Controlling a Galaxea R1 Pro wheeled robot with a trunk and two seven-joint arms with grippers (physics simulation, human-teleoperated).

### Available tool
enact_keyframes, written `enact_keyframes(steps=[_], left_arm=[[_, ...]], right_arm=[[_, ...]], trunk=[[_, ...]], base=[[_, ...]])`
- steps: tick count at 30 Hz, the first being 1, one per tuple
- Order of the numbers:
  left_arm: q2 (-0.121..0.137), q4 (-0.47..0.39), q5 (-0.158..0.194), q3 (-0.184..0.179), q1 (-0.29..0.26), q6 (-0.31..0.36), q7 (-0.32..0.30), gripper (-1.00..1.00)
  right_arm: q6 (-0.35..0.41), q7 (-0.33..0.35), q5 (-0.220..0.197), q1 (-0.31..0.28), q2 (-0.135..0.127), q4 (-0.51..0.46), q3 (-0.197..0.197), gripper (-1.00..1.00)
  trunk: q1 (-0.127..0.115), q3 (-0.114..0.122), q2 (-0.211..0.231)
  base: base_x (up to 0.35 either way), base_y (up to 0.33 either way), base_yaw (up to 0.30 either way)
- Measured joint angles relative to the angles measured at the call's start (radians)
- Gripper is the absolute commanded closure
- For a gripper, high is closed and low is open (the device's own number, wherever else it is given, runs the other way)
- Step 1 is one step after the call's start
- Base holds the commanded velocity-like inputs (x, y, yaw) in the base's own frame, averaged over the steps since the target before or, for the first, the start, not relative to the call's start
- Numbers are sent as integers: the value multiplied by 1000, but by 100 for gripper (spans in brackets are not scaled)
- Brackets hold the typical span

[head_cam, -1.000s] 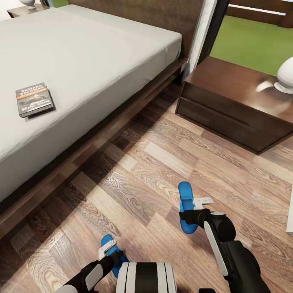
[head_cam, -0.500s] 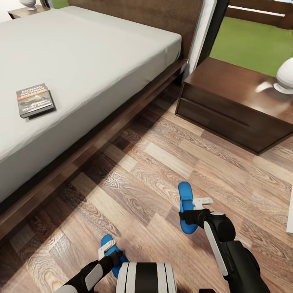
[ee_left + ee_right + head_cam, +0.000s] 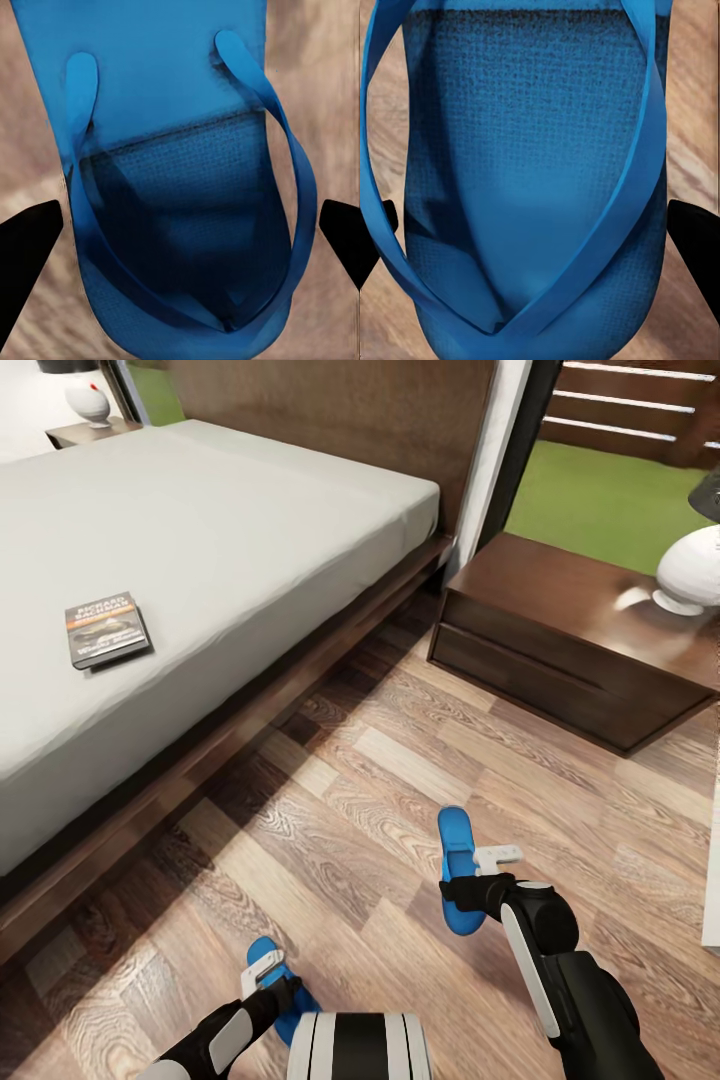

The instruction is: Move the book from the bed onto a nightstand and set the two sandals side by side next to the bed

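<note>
I carry one blue sandal in each pincer, left pincer (image 3: 268, 982) and right pincer (image 3: 470, 882) both closed across a sole, low over the wood floor (image 3: 380, 780) for pairing beside the bed (image 3: 200, 560); the book (image 3: 107, 630) lies on the mattress.

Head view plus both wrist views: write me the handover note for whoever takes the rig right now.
Left gripper: jaws shut on the left sandal, low over the floor.
Right gripper: jaws shut on the right sandal, further forward, apart from the first.
Book lies flat on the bed, untouched.
Near nightstand carries a white lamp with bare top beside it; a second nightstand stands beyond the bed.
Done: both sandals gripped.
Left: set them side by side by the bed, then move the book to a nightstand.
</note>
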Motion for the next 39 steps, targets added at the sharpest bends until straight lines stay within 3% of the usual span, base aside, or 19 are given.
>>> enact_keyframes(steps=[6, 20, 27, 35, 39], left_arm=[[0, 0, 0, -1, 0, 0, 2, 100], [3, 1, -9, -5, 0, 0, 88, 100], [5, 2, -67, -6, 0, -1, 118, 100], [8, 0, -101, -10, -2, -1, 134, 100], [9, -1, -166, -13, -3, -1, 140, 100]], right_arm=[[0, 0, 0, 0, 0, 0, 0, 100], [0, 0, 0, 0, 0, 0, 0, 100], [0, 0, -1, 0, 1, 0, 3, 100], [-3, 2, -5, 1, 0, 0, 29, 100], [-11, 3, -6, 1, 0, 0, 40, 100]], trunk=[[-3, 23, 1], [-9, 77, 5], [-12, 104, 6], [-16, 135, 8], [-18, 151, 9]], base=[[0, 0, 0], [0, 0, 0], [0, 0, 0], [0, 0, 0], [0, 0, 0]])
